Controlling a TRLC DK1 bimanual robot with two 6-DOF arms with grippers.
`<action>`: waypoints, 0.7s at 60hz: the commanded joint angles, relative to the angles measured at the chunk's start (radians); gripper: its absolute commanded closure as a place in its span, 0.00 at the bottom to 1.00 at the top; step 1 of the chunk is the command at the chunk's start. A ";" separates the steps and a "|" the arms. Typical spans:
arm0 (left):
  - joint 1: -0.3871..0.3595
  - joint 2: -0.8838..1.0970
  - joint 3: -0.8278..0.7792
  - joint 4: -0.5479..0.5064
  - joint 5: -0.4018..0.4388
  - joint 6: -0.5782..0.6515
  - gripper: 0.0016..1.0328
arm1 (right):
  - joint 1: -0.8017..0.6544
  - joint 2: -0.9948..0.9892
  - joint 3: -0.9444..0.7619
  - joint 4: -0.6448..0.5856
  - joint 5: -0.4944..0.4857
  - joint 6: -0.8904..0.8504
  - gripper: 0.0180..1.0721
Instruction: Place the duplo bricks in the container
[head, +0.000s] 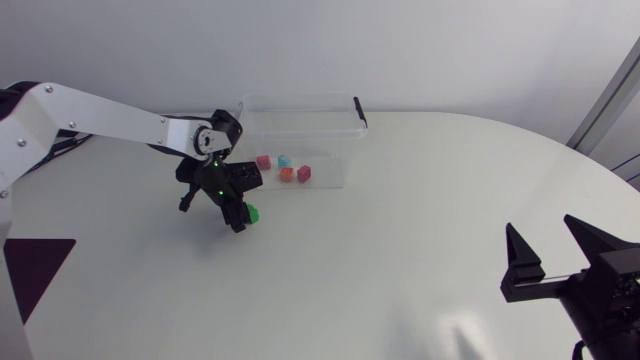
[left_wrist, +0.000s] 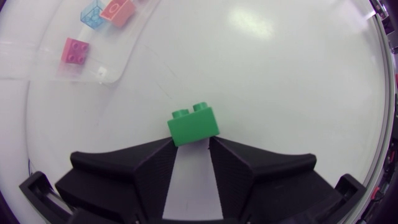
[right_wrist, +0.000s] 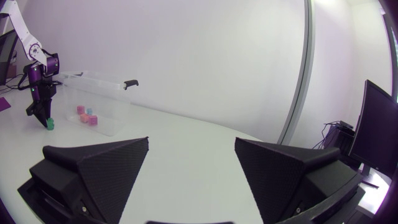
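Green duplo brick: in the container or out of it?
Out. The green duplo brick is at the tips of the left claw, beside the clear container, where four other bricks lie.

The small plastic green duplo brick by the matte black left gripper is a solid, bright green with no pattern. The rectangular plastic container is clear and colourless, and its lid clip is black. Inside it are four small bricks: a pink brick, a see-through light blue brick, a salmon-orange brick and a red brick. The rounded table top is plain white. The left arm has white links and black joints, with small green lights glowing at its wrist. The right gripper is matte black too.
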 joint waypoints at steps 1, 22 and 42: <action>0.000 0.026 0.029 0.003 0.006 0.007 0.72 | -0.006 -0.006 -0.020 0.009 -0.009 -0.012 0.05; -0.010 0.020 0.002 -0.003 0.004 -0.033 0.07 | -0.006 -0.006 -0.020 0.009 -0.009 -0.012 0.05; -0.055 0.010 -0.009 -0.028 0.004 -0.126 0.05 | -0.006 -0.006 -0.020 0.009 -0.009 -0.012 0.05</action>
